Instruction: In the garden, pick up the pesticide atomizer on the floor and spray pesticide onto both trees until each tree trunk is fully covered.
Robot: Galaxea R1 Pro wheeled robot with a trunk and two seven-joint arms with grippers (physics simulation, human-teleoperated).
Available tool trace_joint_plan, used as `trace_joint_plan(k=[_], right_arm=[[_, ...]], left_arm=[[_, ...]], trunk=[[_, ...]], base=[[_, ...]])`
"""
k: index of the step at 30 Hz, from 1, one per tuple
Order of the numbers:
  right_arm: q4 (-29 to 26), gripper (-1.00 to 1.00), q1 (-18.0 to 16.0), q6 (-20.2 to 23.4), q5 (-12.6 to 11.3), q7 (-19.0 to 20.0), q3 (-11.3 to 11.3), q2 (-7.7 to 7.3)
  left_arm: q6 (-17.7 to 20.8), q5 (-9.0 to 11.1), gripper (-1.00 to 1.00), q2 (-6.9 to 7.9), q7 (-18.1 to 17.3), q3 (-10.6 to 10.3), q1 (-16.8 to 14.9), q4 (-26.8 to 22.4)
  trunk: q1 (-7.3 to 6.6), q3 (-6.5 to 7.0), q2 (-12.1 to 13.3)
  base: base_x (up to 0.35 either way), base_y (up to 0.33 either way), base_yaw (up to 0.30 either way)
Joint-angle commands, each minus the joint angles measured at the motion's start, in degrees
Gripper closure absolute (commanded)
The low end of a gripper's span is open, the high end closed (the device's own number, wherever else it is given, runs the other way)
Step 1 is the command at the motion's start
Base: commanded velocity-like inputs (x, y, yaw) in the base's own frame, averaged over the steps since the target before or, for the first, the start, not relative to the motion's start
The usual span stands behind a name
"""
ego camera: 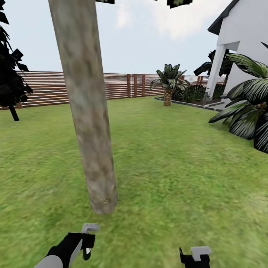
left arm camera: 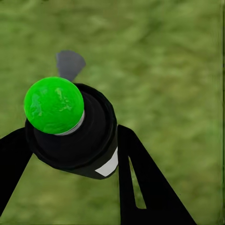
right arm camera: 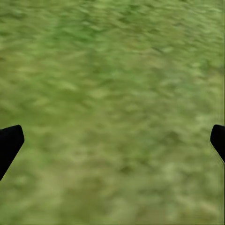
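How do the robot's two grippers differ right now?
The left gripper is shut on a dark atomizer with a bright green tip; the right gripper holds nothing. The left one's fingers press against the bottle, while the right one's fingers stand wide apart over the lawn. Both hang low over grass, and both have black fingers. In the head view they sit at the bottom, in front of the tree trunk.

Flat bright daylight (blurry lawn (right arm camera: pixel 112 93))
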Motion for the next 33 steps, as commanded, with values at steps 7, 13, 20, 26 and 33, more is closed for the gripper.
trace_joint_plan(k=[7, 13, 20, 26, 33], right_arm=[[0.0, -1.0, 0.0, 0.0, 0.3, -0.7, 0.5, 0.01], [0.0, -1.0, 0.0, 0.0, 0.3, -0.7, 0.5, 0.05], [0.0, -1.0, 0.0, 0.0, 0.3, -0.7, 0.4, 0.0], [0.0, -1.0, 0.0, 0.0, 0.3, -0.7, 0.5, 0.0], [0.0, -1.0, 0.0, 0.0, 0.3, -0.7, 0.5, 0.0]], left_arm=[[0.3, -0.6, 1.0, -0.05, -0.4, 0.4, 0.0, -0.2], [0.3, -0.6, 1.0, -0.31, -0.5, 0.3, 0.0, -0.2], [0.8, -0.8, 1.0, -2.01, -1.1, 0.1, -0.5, -5.4], [1.4, -0.7, 1.0, -2.98, -1.0, -0.2, -0.6, -8.6], [4.2, -0.5, 1.0, 1.0, -1.1, 0.5, -2.6, -11.4]], trunk=[[0.01, -0.06, 0.0], [0.01, -0.06, 0.0], [0.01, -0.06, 0.0], [0.01, -0.06, 0.0], [0.01, -0.06, 0.0]], base=[[0.183, -0.229, 0.0], [0.088, -0.135, 0.147], [0.002, -0.004, 0.042], [0.0, 0.0, 0.001], [0.0, 0.0, 0.0]])
